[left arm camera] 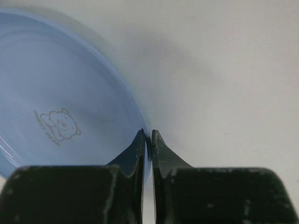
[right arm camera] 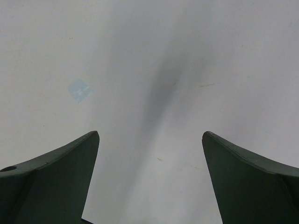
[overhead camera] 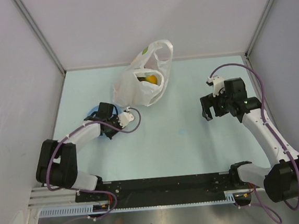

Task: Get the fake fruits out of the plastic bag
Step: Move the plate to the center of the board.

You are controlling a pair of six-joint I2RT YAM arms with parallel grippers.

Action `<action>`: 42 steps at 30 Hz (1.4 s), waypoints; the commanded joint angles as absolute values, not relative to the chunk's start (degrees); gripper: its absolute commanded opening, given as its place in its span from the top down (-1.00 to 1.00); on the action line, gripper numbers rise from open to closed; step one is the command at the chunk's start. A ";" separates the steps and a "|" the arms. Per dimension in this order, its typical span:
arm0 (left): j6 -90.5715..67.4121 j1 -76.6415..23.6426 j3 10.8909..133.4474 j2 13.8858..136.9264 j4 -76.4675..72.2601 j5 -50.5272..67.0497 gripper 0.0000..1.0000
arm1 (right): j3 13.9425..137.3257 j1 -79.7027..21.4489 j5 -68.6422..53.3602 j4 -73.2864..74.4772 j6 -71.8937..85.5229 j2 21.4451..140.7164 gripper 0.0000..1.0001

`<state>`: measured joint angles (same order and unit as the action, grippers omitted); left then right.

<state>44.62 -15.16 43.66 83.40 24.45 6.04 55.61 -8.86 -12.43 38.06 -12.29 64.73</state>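
The plastic bag [overhead camera: 144,81] lies crumpled at the back middle of the table, its handle loops toward the rear wall. Through its opening a yellow-orange fake fruit [overhead camera: 151,79] shows, with a bit of green beside it; any other fruits are hidden. My left gripper [overhead camera: 101,115] is front-left of the bag. In the left wrist view it [left arm camera: 148,135] is shut on the rim of the blue plate [left arm camera: 60,93]. My right gripper [overhead camera: 208,112] is to the right of the bag. It [right arm camera: 150,135] is open and empty above bare table.
The blue plate [overhead camera: 93,114] lies mostly hidden under my left wrist. Grey walls enclose the table on the left, back and right. A small pale blue mark [right arm camera: 80,90] is on the table below the right gripper.
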 commanded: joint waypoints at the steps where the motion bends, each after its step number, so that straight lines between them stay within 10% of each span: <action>1: 48.96 -22.92 40.79 79.11 32.16 13.88 0.84 | 55.72 -8.53 -13.62 37.09 -11.87 64.95 -0.94; 25: 39.91 -65.39 58.00 96.50 28.48 30.32 0.91 | 55.46 -9.05 -12.30 36.30 -11.95 66.01 -0.93; 34: 38.76 -64.16 62.39 89.58 36.37 22.50 -0.32 | 54.14 -8.61 -13.88 34.63 -9.94 61.09 -0.93; 42: 28.58 -58.46 91.98 82.44 48.51 13.12 -0.54 | 63.00 -8.26 -17.92 31.83 -3.26 61.52 -0.92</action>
